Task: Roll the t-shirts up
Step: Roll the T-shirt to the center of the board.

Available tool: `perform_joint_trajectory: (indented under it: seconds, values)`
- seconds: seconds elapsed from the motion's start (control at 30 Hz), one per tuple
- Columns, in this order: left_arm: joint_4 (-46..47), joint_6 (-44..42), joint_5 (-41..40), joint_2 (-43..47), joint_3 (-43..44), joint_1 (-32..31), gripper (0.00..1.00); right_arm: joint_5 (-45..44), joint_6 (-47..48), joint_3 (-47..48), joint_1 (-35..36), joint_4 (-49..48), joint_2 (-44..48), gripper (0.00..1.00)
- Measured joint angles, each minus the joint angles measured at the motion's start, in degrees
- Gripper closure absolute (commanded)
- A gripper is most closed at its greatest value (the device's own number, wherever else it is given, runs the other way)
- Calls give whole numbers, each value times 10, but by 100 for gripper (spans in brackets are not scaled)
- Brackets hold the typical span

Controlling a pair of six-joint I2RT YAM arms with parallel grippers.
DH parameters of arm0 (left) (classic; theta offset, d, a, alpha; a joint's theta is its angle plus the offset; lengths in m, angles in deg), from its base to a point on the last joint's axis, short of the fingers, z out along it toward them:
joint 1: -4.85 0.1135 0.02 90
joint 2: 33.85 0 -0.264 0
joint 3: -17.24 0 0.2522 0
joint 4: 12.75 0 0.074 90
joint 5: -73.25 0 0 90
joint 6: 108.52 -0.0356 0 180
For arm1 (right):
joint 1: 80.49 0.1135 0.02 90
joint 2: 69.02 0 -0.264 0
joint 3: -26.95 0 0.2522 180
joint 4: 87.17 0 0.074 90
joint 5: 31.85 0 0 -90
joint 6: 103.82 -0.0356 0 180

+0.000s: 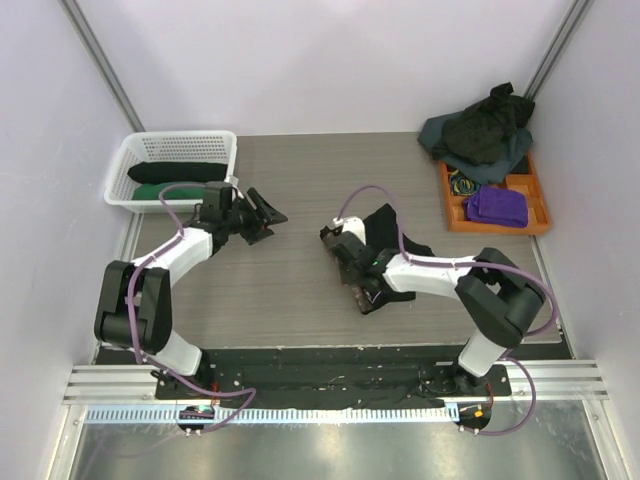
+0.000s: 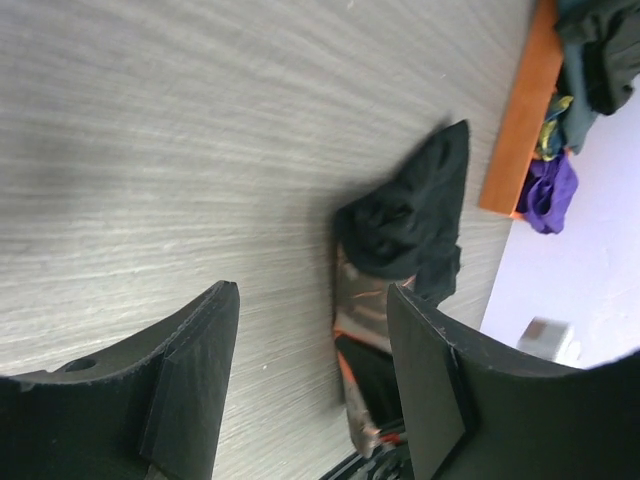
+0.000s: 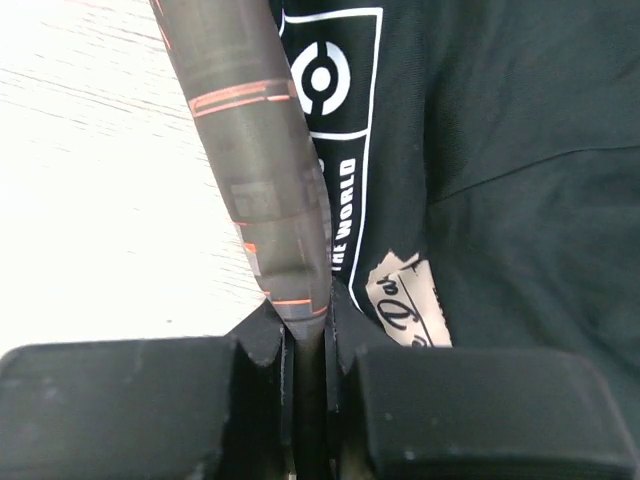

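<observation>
My right pincer (image 3: 305, 318) is clamped on a grey strip (image 3: 250, 130) that runs along the black printed t-shirt (image 3: 500, 150) mid-worktop (image 1: 300, 170). My left pincer (image 1: 272, 224) is partly open and empty, left of that t-shirt.

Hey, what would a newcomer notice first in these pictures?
Mid-table, the right gripper pinches a grey strip along the edge of a black printed t-shirt. The left gripper hangs open near a white basket holding rolled shirts, far left. Dark shirts heap over an orange tray, far right.
</observation>
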Motion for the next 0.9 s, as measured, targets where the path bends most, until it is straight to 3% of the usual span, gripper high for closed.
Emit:
perform_joint_trajectory:
  seconds: [0.23, 0.3, 0.47, 0.63, 0.67, 0.9]
  values:
    - [40, 0, 9, -14, -31, -19, 34, 206, -49, -73, -90, -134, 26, 99]
    - [59, 0, 11, -24, -39, -35, 23, 258, -63, -85, -114, -162, 26, 99]
    - [107, 6, 15, -59, -46, -82, 12, 375, -95, -93, -158, -219, -4, 99]
    - [151, 23, 14, -92, -46, -113, 7, 459, -112, -89, -185, -252, -37, 99]
    - [160, 29, 12, -99, -46, -118, 1, 475, -115, -88, -191, -257, -44, 99]
    - [226, 62, -4, -142, -45, -138, 3, 536, -130, -70, -206, -268, -75, 99]
